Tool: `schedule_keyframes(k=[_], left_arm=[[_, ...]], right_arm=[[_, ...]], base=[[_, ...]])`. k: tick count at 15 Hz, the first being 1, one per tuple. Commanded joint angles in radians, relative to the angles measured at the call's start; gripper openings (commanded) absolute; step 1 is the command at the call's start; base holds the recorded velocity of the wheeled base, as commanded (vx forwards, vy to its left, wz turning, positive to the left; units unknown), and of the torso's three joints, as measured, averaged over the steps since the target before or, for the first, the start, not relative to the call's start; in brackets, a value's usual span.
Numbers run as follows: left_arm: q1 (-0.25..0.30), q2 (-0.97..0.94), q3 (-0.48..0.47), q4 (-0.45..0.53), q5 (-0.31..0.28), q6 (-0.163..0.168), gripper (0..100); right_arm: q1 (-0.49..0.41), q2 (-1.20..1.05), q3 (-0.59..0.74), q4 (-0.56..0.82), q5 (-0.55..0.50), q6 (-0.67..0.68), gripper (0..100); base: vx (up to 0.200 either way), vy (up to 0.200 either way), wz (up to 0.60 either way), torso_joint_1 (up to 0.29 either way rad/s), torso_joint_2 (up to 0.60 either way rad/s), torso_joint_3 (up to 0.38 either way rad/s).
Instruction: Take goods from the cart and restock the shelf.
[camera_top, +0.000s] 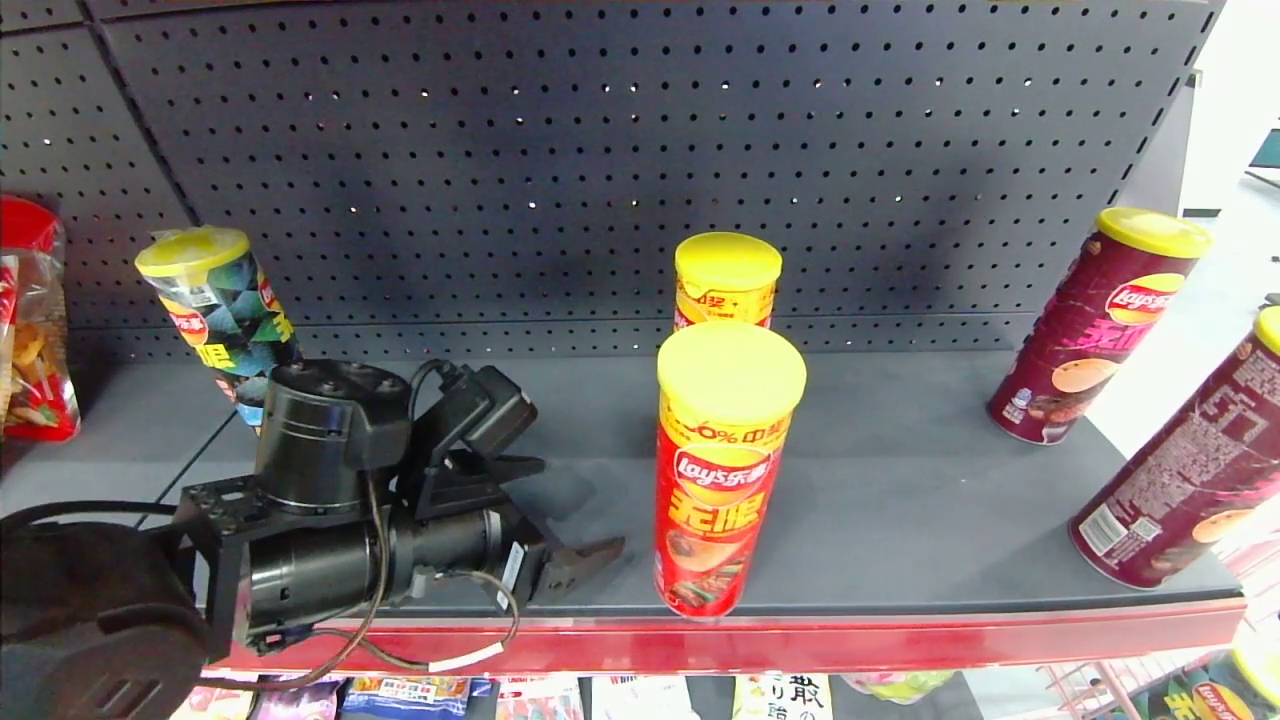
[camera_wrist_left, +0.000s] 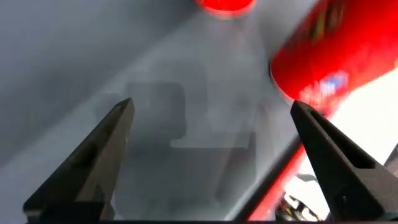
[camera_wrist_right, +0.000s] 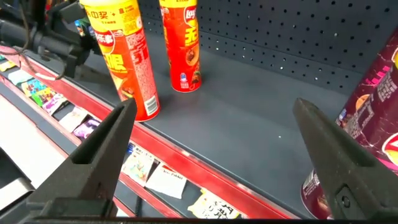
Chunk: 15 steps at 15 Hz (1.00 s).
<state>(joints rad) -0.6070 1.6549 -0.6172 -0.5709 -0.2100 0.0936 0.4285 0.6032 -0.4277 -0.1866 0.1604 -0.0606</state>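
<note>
The red can (camera_top: 730, 470) stands upright at the front edge of the shelf (camera_top: 900, 500), and I judge it already stocked. It is a tall, narrow tube, paperboard by the look of it, with a glossy printed wrap and a yellow plastic lid. I reckon it is light, stiff along its length, easy to dent under a hard squeeze, and slick against the pads. Being tall on a small base, it should tip readily. If I had to shift it, I would grip across the body at mid-height or a little lower, with a modest squeeze, and never by the lid.

Just left of the red can my left gripper (camera_top: 582, 504) lies low over the shelf, its jaws spread wide with nothing between them and clear of the can. Directly behind the red can stands a matching rear can (camera_top: 727, 280), close to the pegboard (camera_top: 600, 150), a matte dark sheet with rows of holes. The shelf is smooth, dull grey metal, and a glossy red lip (camera_top: 900, 635) runs below the red can's foot. Well to the right stand a purple can (camera_top: 1095, 325) and, nearer the lip, a second purple can (camera_top: 1185, 470). Well to the left are a dark can (camera_top: 215, 300) and, beyond it, a crinkly bag (camera_top: 30, 330). My right gripper (camera_wrist_right: 217, 162) hangs out in front, right of the red can, with its jaws wide apart and empty.
</note>
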Motion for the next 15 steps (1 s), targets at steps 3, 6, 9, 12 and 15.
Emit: schedule_keyframes(k=[3, 6, 9, 12, 15], left_arm=[[-0.01, 0.051, -0.052, 0.0, -0.002, 0.0, 100], [-0.014, 0.069, -0.067, -0.001, -0.002, 0.0, 100], [-0.027, 0.085, -0.079, -0.001, -0.002, 0.0, 100], [-0.027, 0.095, -0.091, -0.001, -0.003, 0.0, 100], [-0.028, 0.106, -0.105, -0.001, -0.005, 0.0, 100]], right_arm=[[0.001, 0.009, -0.002, -0.001, 0.001, -0.001, 100], [0.001, 0.009, -0.002, -0.001, 0.001, 0.001, 100], [0.001, 0.01, -0.002, -0.001, 0.001, 0.001, 100], [0.001, 0.01, -0.002, -0.001, 0.001, 0.001, 100], [0.001, 0.01, -0.002, -0.001, 0.001, 0.001, 100]], base=[[0.0, 0.0, 0.0, 0.0, 0.0, 0.0], [0.0, 0.0, 0.0, 0.0, 0.0, 0.0], [0.0, 0.0, 0.0, 0.0, 0.0, 0.0], [0.0, 0.0, 0.0, 0.0, 0.0, 0.0], [0.0, 0.0, 0.0, 0.0, 0.0, 0.0]])
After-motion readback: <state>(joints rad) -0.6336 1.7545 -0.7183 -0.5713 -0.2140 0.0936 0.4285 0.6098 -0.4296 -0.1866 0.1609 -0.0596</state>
